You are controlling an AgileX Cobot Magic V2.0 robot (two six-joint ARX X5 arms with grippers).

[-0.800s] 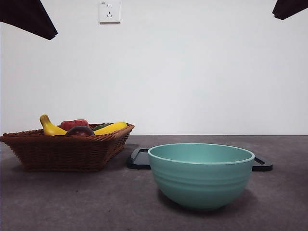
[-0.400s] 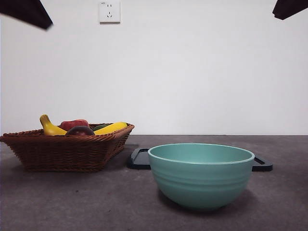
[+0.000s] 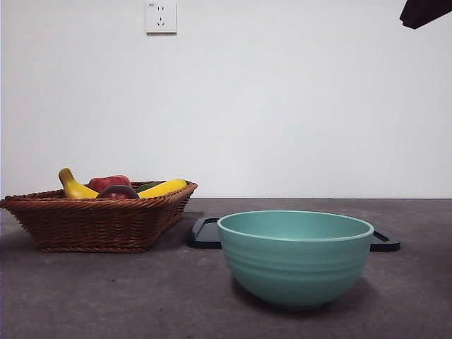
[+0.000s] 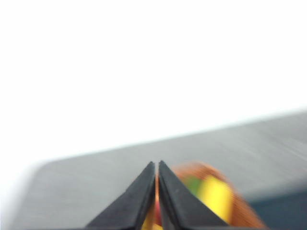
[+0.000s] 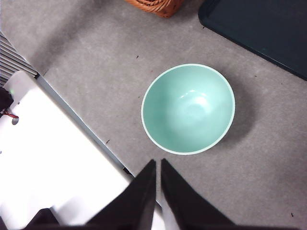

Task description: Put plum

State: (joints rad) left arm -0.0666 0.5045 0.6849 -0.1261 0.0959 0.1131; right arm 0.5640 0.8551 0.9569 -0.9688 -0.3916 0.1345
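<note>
The bench (image 3: 106, 296) lies as it did a second ago, grey and bare in front, and nothing on it has shifted; what has changed is up at eleven o'clock in the front view, where the dark bulk of my left arm showed a second ago, shrank half a second ago, and is now gone from that corner altogether. My right arm (image 3: 426, 10) is only a black tip at one o'clock, waiting. The wicker basket (image 3: 99, 222) sits at nine o'clock on the bench, the green bowl (image 3: 295, 258) at five o'clock, well apart from it, with a dark tray (image 3: 205, 233) behind the bowl. In the basket lie two bananas (image 3: 164, 187), a red fruit (image 3: 108, 182), and the plum (image 3: 117, 191), small and dark, low against the near rim between the bananas. My left hand (image 4: 157, 165) is clenched, its tips pressed together and holding nothing; its wrist view is blurred, which I take as a sign of motion, and the basket's orange weave and yellow fruit show just past the tips. My right hand (image 5: 158, 163) is likewise clenched and empty, high above the bowl. I judge that the left arm is rising away from the basket, that the plum is already put in it, and that this hand is withdrawing shut, with no more reaching in to do.
</note>
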